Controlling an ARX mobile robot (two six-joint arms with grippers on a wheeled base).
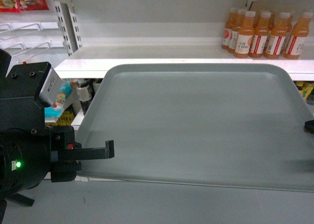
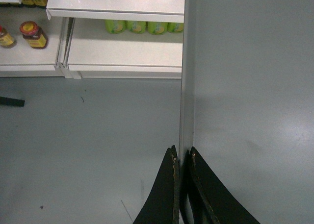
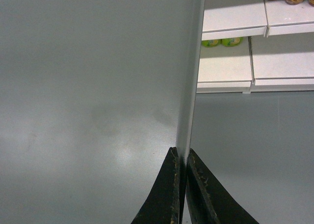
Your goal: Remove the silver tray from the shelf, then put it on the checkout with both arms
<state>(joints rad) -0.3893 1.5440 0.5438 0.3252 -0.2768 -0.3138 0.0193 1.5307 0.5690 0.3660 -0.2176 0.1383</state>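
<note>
The tray (image 1: 196, 126) hangs level in front of the shelf (image 1: 147, 62), clear of its front lip and held at both side edges – no part of it rests on the board. The left gripper (image 2: 181, 158) is pinched onto the tray's left rim, one black finger (image 2: 164, 194) outside the edge and the other on the inner face, with the grey floor (image 2: 88, 145) below. The right gripper (image 3: 180, 158) grips the right rim the same way – its fingers (image 3: 201, 194) close on either side of the thin edge. In the head view the left arm (image 1: 29, 150) shows a green light, and only a small black tip of the right arm (image 1: 309, 126) shows at the frame's edge. Orange bottles (image 1: 267, 33) stand on the shelf behind the tray's far right corner; green-capped bottles (image 2: 142, 26) sit on a lower board
</note>
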